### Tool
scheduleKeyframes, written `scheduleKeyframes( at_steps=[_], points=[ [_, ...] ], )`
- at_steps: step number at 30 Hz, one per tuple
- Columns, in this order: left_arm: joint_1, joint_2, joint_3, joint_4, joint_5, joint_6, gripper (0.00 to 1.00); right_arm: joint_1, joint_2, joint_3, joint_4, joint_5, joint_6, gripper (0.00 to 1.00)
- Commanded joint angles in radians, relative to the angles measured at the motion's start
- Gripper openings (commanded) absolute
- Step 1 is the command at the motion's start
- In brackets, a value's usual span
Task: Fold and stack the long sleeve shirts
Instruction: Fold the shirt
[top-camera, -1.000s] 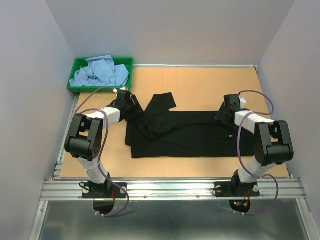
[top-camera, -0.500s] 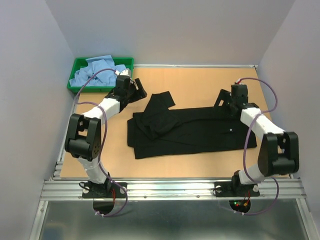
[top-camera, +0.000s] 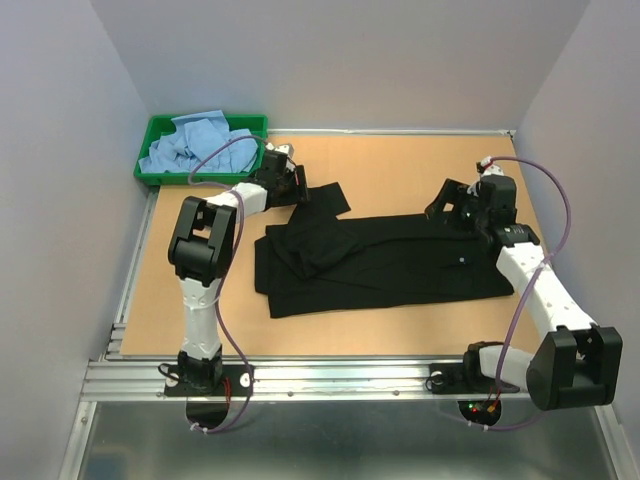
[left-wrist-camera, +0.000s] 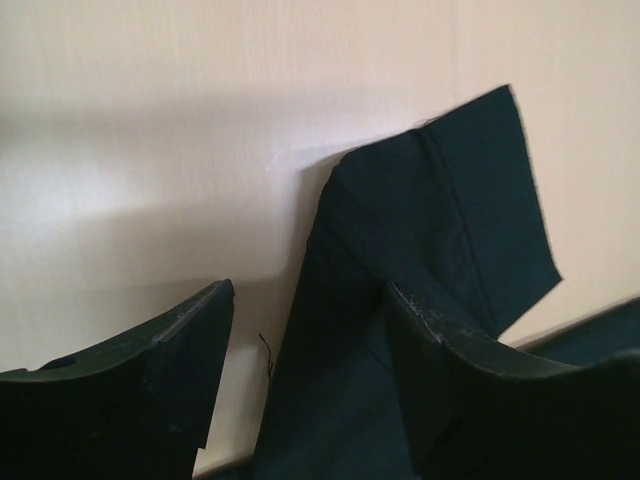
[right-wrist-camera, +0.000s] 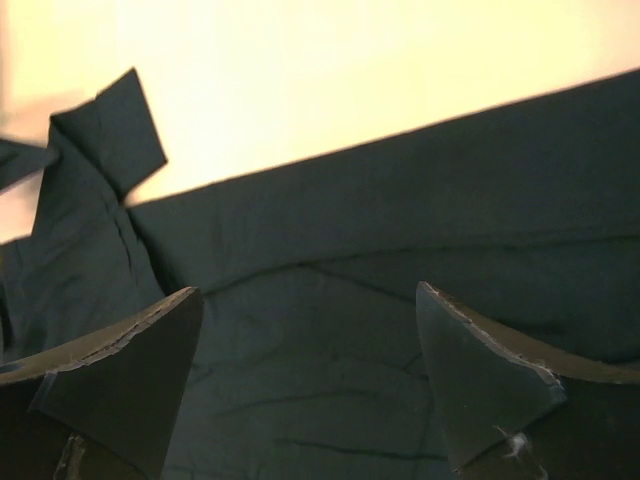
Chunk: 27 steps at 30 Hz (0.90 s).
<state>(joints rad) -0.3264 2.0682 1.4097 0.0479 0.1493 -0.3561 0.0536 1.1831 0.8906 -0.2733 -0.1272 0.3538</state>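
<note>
A black long sleeve shirt (top-camera: 390, 265) lies spread across the middle of the table, one sleeve (top-camera: 325, 203) angled up at its left end. My left gripper (top-camera: 293, 188) hovers open at that sleeve's left edge. In the left wrist view the sleeve (left-wrist-camera: 440, 230) runs up between and beyond the left gripper (left-wrist-camera: 308, 290), nothing pinched. My right gripper (top-camera: 447, 212) stands open over the shirt's far right part. The right wrist view shows wrinkled black cloth (right-wrist-camera: 330, 260) under the right gripper (right-wrist-camera: 305, 290). Light blue shirts (top-camera: 200, 148) lie crumpled in the tray.
The green plastic tray (top-camera: 158, 125) stands at the far left corner of the wooden table (top-camera: 400, 165). Grey walls close in the left, right and far sides. A metal rail (top-camera: 340, 375) carries both arm bases along the near edge.
The left gripper has swung away from the shirt's left edge, farther and to the right, to the sleeve. The right arm has stretched out, uncovering the shirt's right end. Both sets of jaws stand apart.
</note>
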Motion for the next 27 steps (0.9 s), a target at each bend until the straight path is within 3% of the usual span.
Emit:
scheduleKeyframes(
  at_steps=[1,4,7,11,14,15,22,27],
  points=[
    [-0.008,0.032,0.089,-0.028,-0.002,0.028,0.7,-0.001,-0.053,-0.036,-0.003,-0.054,-0.015,0.92],
    [-0.02,0.056,0.11,-0.04,0.009,0.031,0.63,0.0,-0.074,-0.051,-0.012,-0.06,-0.018,0.92],
    [-0.036,0.073,0.121,-0.045,0.036,0.029,0.5,0.0,-0.086,-0.059,-0.017,-0.071,-0.022,0.92],
    [-0.056,0.079,0.12,-0.046,0.047,0.034,0.21,0.0,-0.094,-0.067,-0.02,-0.077,-0.026,0.92],
    [-0.063,0.067,0.112,-0.046,0.03,0.043,0.1,-0.001,-0.093,-0.067,-0.02,-0.081,-0.03,0.92],
    [-0.065,0.058,0.109,-0.045,0.023,0.051,0.01,-0.001,-0.091,-0.068,-0.02,-0.084,-0.032,0.92],
    [-0.114,-0.163,0.089,-0.016,-0.048,0.157,0.0,0.0,-0.092,-0.05,-0.021,-0.097,-0.033,0.92],
    [-0.223,-0.338,-0.004,0.026,-0.027,0.21,0.0,-0.001,-0.096,-0.027,-0.024,-0.098,-0.035,0.92]
  ],
)
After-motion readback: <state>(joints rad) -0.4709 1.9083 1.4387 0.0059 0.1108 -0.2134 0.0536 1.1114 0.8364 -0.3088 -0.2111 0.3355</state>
